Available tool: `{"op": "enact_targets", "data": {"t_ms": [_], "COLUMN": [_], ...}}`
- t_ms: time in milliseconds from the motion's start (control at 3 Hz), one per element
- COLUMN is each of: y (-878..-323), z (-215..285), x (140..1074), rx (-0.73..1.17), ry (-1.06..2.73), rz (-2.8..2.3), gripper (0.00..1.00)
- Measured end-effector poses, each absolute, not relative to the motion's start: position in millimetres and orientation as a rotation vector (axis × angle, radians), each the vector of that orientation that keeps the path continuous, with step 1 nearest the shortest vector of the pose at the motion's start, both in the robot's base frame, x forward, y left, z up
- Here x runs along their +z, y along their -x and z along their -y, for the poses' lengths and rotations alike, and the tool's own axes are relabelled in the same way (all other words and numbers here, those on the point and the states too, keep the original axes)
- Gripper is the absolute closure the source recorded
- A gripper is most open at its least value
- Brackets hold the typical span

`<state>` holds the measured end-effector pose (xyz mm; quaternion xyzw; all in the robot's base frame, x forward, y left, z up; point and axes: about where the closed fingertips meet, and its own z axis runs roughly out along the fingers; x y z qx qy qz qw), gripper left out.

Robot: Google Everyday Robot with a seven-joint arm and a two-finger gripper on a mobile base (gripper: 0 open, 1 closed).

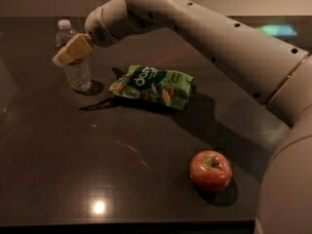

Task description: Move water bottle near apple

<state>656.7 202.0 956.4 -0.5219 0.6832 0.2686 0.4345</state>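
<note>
The water bottle (76, 68) stands upright at the far left of the dark table, clear and ribbed with a white cap. My gripper (64, 57) sits right at the bottle's upper half, in front of it from this view, its tan finger pads covering the middle of the bottle. The red-orange apple (210, 170) rests on the table at the near right, well away from the bottle.
A green snack bag (152, 86) lies flat between the bottle and the apple. My large white arm (209, 38) stretches from the right edge across the back of the dark table (97, 150). The table's front edge runs along the bottom.
</note>
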Motion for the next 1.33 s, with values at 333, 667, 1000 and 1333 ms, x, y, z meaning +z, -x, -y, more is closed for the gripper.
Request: {"op": "enact_targets", "data": {"t_ms": [333, 667, 1000, 1333], "y": [-658, -659, -659, -654], "z": [-213, -221, -223, -219], "x": [949, 948, 947, 955], "rx": [0.685, 0.696, 0.715, 0.741], "ry": [1.315, 1.327, 1.324, 1.314], "rz": [-1.704, -1.704, -1.704, -1.684], "gripper": [0.00, 0.18, 0.40, 0.64]}}
